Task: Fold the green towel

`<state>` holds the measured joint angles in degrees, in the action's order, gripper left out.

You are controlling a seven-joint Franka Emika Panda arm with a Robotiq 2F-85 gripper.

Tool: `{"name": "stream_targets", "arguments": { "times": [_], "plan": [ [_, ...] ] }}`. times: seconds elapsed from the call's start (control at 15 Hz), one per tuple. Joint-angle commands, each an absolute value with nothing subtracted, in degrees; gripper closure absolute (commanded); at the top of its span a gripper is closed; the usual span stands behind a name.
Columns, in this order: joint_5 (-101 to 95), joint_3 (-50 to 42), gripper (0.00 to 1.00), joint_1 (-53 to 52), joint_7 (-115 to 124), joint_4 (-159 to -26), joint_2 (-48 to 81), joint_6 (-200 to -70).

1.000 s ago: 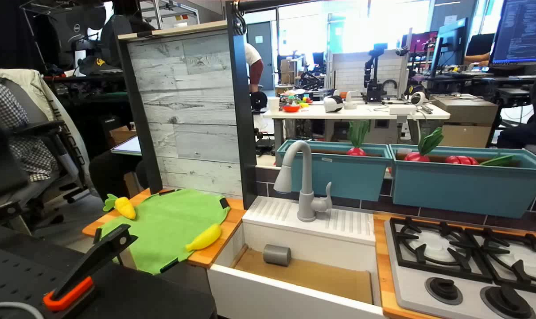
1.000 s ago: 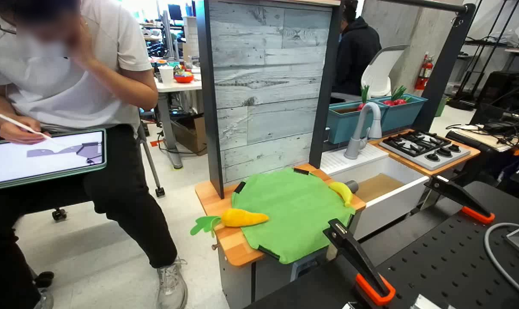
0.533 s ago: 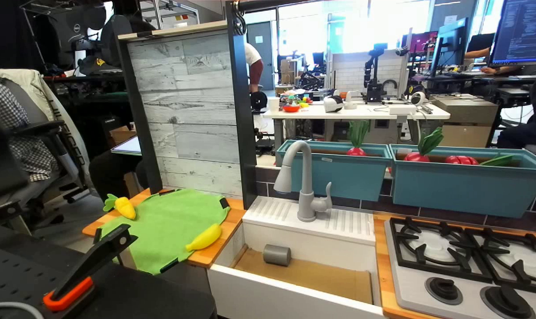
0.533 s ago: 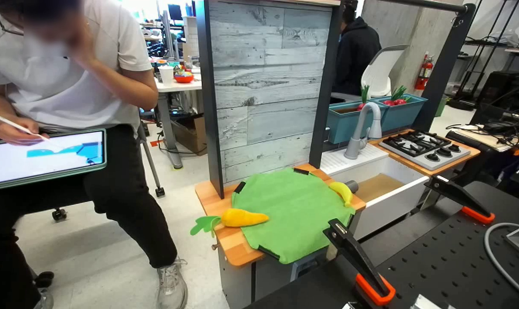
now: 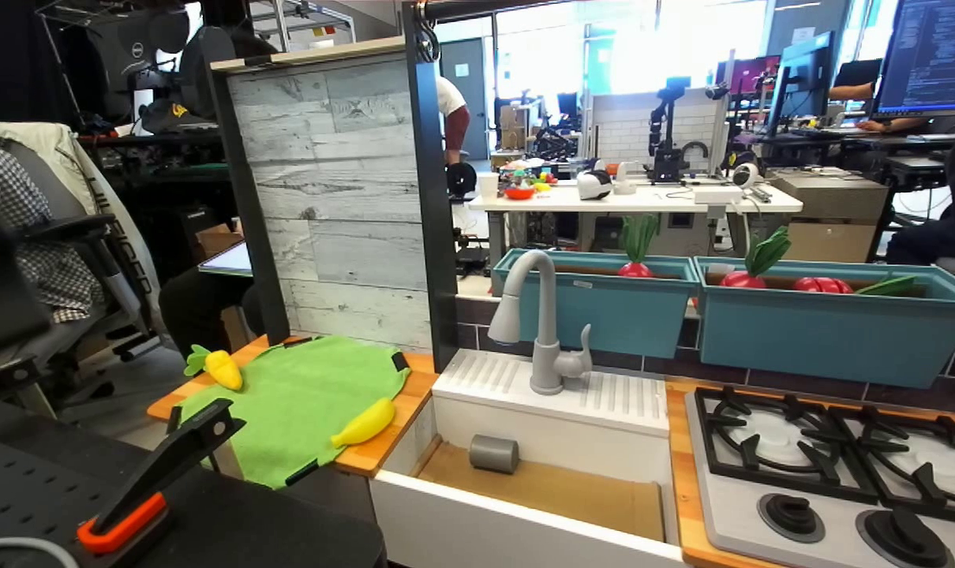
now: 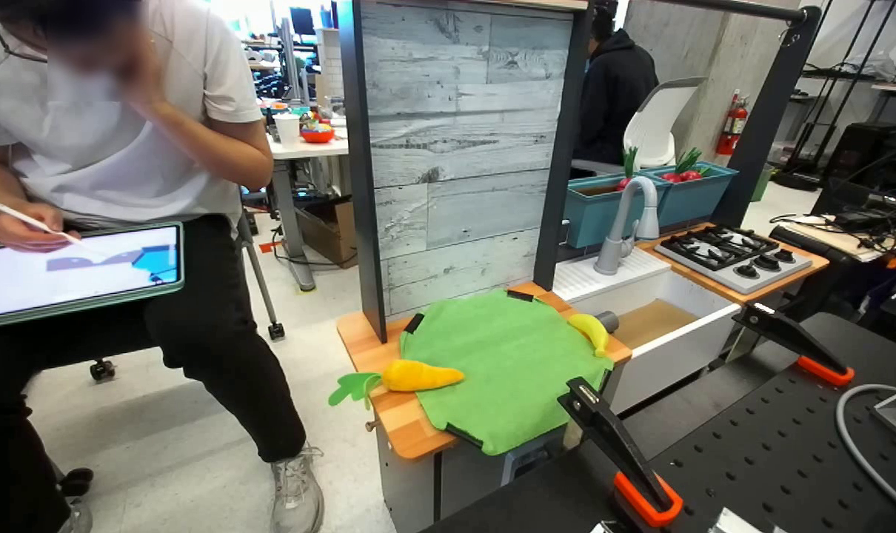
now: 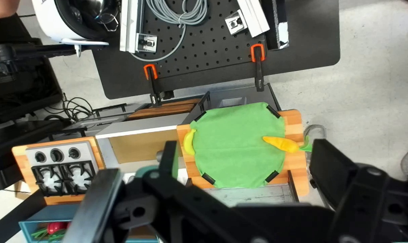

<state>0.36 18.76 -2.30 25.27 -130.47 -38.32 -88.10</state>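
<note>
The green towel (image 5: 304, 394) lies spread out on the wooden counter in both exterior views (image 6: 500, 355). Black strips sit at its corners, and one side hangs over the counter edge. In the wrist view, the towel (image 7: 237, 162) shows from above, framed between the finger pads. My gripper (image 7: 246, 145) is open wide and empty, high above the towel and touching nothing. The gripper is out of frame in both exterior views. An orange-yellow toy carrot (image 6: 418, 376) lies partly on one edge of the towel. A yellow toy banana (image 6: 592, 334) lies at the opposite edge.
A sink (image 5: 525, 536) with a grey faucet (image 5: 547, 331) adjoins the counter. A grey wood-plank panel (image 6: 463, 148) rises behind the towel. Black clamps (image 6: 618, 444) with orange grips hold the dark perforated table (image 6: 774, 429) in front. A seated person (image 6: 115, 148) is beside the counter.
The towel, carrot and banana have not moved. The seated person's head and pen hand shift slightly. The gripper stays out of frame in the exterior views.
</note>
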Motion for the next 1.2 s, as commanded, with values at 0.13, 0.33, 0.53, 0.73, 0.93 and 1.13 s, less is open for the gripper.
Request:
{"name": "stream_targets", "arguments": {
  "times": [0.13, 0.33, 0.53, 0.73, 0.93, 1.13],
  "plan": [
    [-6.7, 14.5, 0.0, -1.0, 22.6, -136.7, -37.2, -98.4],
    [-10.3, 10.7, 0.0, -0.1, 19.2, -140.9, -35.1, -107.4],
    [-9.8, 6.4, 0.0, 1.2, 16.1, -143.5, -31.0, -117.3],
    [-9.0, 3.0, 0.0, 2.7, 13.6, -143.8, -24.3, -125.5],
    [-9.1, 2.9, 0.0, 3.2, 14.3, -144.5, -24.0, -125.8],
    [-9.1, 1.7, 0.0, 3.6, 13.8, -143.8, -19.4, -128.0]
  ]
}}
